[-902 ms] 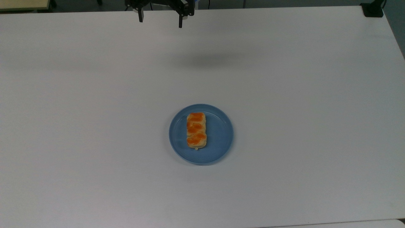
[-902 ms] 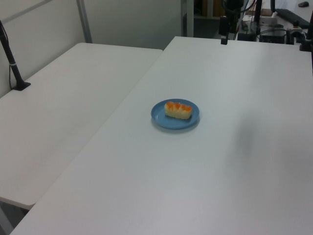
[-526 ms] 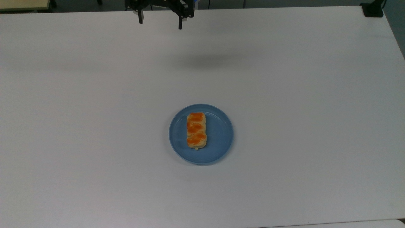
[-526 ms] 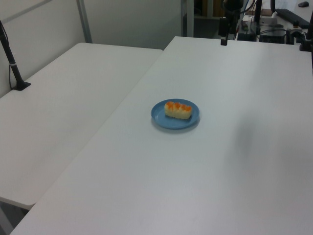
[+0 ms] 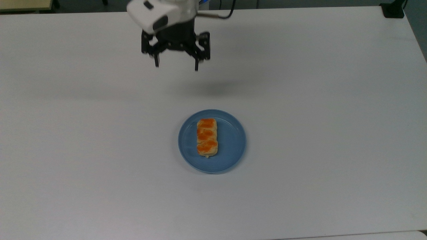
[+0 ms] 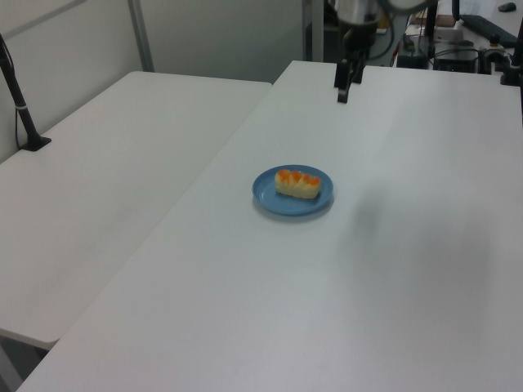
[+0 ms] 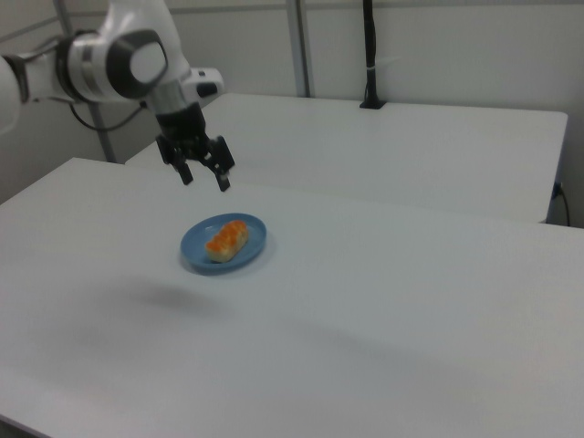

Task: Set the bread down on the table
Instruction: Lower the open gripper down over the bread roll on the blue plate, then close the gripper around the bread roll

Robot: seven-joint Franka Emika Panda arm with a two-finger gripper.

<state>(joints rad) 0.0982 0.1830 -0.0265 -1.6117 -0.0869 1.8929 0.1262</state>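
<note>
So the tool (image 5: 176,65) just slid down from the top view's upper edge toward the bread (image 5: 207,137), fingers spread wide, nothing grabbed. Bread's on the blue plate (image 5: 233,146), not the surface (image 5: 333,100).

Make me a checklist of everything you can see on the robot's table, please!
Surface: white table, smooth, a second white table beside it.
Job's things: bread lies on the blue plate, not yet on the table.
Clutter: nothing seen.
Gripper: gripper open, empty, in the air above the table, toward the top view's top from the plate.
Cables: one runs from the arm at the top view's top edge.
Surroundings: black post on the second table; grey wall panels behind.
</note>
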